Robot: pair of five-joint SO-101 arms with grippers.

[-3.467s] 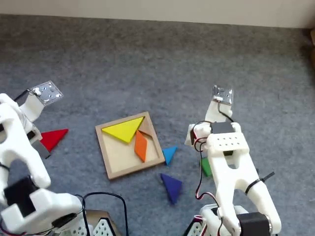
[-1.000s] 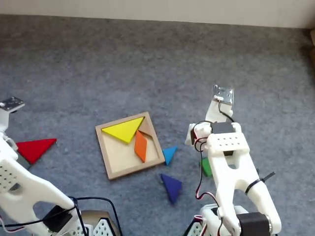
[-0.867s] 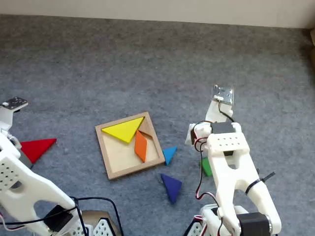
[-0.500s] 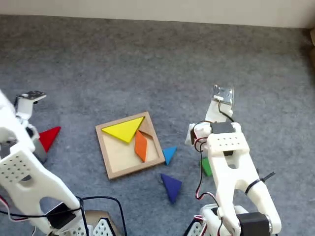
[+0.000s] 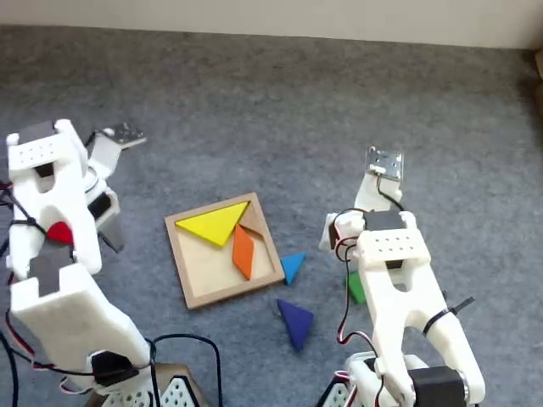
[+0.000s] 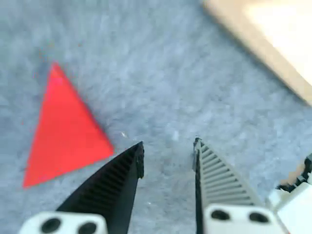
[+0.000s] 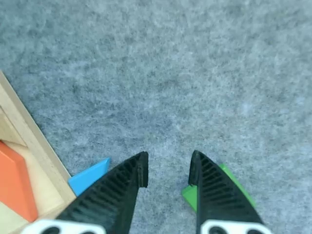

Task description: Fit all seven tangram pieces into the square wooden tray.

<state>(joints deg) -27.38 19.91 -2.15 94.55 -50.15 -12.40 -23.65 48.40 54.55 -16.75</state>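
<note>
The square wooden tray (image 5: pixel 192 295) lies mid-table with a yellow triangle (image 5: pixel 212 223) and an orange parallelogram (image 5: pixel 243 251) inside. A red triangle (image 6: pixel 63 126) lies flat on the carpet left of the tray, mostly covered by the left arm in the high view. My left gripper (image 6: pixel 168 146) hangs open just beside the red triangle, nothing between its fingers, with the tray's rim (image 6: pixel 258 41) farther off. My right gripper (image 7: pixel 168 156) is open over bare carpet, between a light blue triangle (image 7: pixel 87 176) and a green piece (image 7: pixel 195 194). A dark blue triangle (image 5: pixel 296 322) lies nearer the front.
Grey carpet covers the whole table. The light blue triangle (image 5: pixel 291 266) rests close to the tray's right side. The green piece (image 5: pixel 355 288) is half under the right arm. Open carpet stretches behind the tray and to the far right.
The left arm has swung in from the left edge toward the tray and now stands over the red triangle, hiding most of it. The right arm has not moved.
</note>
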